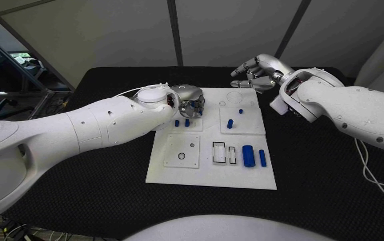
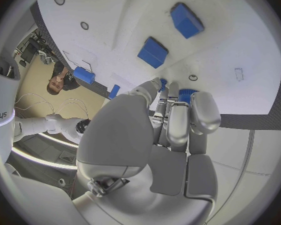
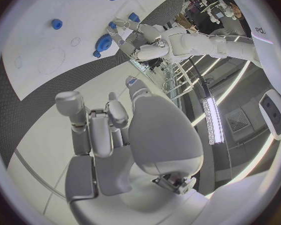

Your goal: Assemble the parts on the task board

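— White board first: where does the task board [image 1: 210, 174] lie, and what's on it?

— Flat in the middle of the black table [image 1: 104, 196]. Two blue cylinders [image 1: 254, 156] lie side by side near its right edge, beside two narrow rectangular slots [image 1: 224, 152]. A small blue peg [image 1: 230, 123] stands on the raised right-hand panel, with a smaller blue stud [image 1: 241, 110] just beyond it. Two short blue pieces [image 1: 182, 122] stand near the board's left edge.

— And the left hand [image 1: 186, 103]?

— Its arm reaches in over the board's far left corner, wrist bent so the fingers point down at the board. In the left wrist view the fingers [image 2: 178, 125] are curled close together, and blue shows at their tips; a blue gear [image 3: 103, 42] sits under that hand in the right wrist view. Whether it is gripped or only touched, I cannot tell.

— The right hand [image 1: 257, 71]?

— Off the board, above the table just past the board's far right corner. Fingers loosely curled and apart [image 3: 100, 130], holding nothing.
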### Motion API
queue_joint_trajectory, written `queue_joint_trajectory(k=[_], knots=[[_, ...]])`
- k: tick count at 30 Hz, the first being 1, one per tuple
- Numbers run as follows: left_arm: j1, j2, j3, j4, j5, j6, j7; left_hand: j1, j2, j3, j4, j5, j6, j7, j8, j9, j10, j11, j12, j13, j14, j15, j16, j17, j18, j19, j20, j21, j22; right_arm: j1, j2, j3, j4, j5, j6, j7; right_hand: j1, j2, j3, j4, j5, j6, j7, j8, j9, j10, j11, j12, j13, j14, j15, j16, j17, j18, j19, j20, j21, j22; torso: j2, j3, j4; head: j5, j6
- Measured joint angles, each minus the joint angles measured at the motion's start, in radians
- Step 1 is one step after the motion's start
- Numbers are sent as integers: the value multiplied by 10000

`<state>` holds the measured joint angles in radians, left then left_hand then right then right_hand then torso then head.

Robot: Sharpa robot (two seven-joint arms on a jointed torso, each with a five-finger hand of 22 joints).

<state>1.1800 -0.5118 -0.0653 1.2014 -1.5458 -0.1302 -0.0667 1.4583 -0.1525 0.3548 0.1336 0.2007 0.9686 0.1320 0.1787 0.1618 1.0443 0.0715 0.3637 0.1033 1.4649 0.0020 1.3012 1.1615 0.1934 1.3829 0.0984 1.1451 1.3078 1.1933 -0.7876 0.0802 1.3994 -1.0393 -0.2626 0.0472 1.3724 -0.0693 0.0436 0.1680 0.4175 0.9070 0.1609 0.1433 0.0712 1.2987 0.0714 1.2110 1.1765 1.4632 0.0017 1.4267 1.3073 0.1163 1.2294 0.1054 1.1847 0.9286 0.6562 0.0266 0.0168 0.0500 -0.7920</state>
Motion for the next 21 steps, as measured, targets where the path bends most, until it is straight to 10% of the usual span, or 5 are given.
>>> queue_joint_trajectory(k=[21], knots=[[-78, -334, 90, 279, 59, -456, 264, -41, -41, 667, -334, 0, 751, -71, -106, -49, 858, -105, -728, -234, -11, -132, 156, -169, 1, 71, -71, 39, -2, 0, -32, 1, 11, 0, 2, -6, 0, 0, 0, 0, 0, 0, 0, 0, 0, 0, 0, 0, -1, 0, 0, 0, 0, 0, 0, 0, 0, -1, -11, -16, 17, 3, 31]])
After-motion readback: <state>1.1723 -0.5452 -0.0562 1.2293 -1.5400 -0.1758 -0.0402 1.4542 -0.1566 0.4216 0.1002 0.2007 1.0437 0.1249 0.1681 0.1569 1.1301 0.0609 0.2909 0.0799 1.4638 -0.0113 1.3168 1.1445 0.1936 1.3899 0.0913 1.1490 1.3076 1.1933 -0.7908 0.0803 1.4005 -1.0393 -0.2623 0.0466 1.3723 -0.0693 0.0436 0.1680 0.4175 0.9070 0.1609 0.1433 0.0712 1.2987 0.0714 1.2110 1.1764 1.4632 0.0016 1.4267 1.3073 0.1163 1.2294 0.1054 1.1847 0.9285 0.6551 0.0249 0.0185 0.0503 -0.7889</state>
